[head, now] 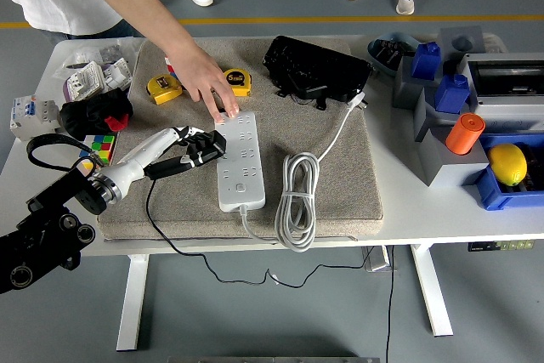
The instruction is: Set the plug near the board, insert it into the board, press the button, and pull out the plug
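Left hand with black plug at the board, a person's hand on its far end.
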Motion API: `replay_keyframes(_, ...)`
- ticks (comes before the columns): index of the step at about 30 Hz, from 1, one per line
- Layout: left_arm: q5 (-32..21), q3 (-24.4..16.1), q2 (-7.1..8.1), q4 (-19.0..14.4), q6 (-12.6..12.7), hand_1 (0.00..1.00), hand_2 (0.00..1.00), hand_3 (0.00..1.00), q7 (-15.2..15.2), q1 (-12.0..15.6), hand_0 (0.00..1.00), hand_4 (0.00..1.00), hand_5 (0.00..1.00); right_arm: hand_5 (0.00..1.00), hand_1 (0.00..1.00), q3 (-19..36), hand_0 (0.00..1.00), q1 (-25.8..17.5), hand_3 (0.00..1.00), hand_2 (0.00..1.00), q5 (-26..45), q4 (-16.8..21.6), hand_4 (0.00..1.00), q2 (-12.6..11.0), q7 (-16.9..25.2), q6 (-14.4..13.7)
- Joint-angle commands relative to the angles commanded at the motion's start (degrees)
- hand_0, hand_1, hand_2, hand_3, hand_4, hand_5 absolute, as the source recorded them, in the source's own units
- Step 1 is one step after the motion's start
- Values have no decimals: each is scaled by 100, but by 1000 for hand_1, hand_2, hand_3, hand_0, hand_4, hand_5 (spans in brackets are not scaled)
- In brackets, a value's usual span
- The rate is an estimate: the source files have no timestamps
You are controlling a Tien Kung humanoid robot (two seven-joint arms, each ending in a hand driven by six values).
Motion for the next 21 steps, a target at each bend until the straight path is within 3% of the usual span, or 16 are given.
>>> replay_keyframes(21, 194, 22, -22, -115, 40, 777, 765, 763, -17, -86, 749, 998, 998, 616, 718, 3, 717, 5, 602, 706, 5, 0, 998, 10, 17, -2)
